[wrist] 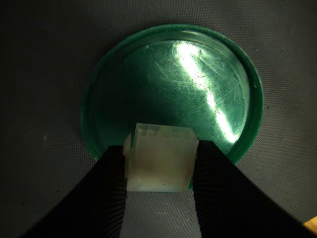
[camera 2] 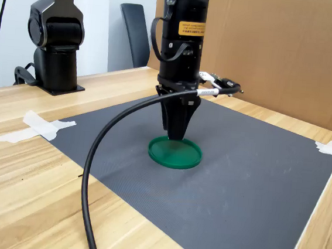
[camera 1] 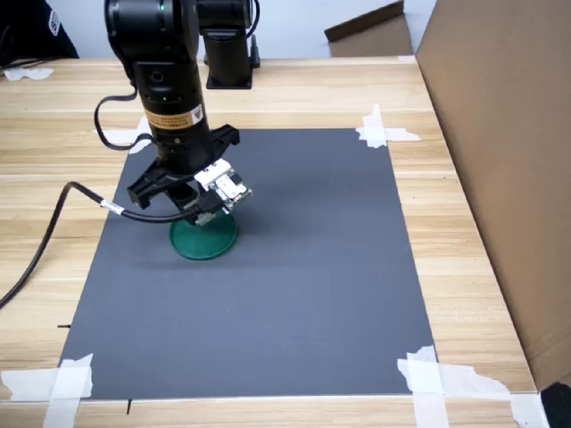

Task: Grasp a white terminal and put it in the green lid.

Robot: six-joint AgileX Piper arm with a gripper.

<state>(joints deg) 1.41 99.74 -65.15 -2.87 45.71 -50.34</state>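
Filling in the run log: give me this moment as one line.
phase: placing | gripper: shut on terminal | position: over lid | released: no | surface: grey mat

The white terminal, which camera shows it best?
The wrist view: the white terminal sits low in the frame, clamped in the pincer above the green lid. In both exterior views the arm hides it.

Two exterior views face the mat (camera 1: pixel 268 294); wrist looks down.
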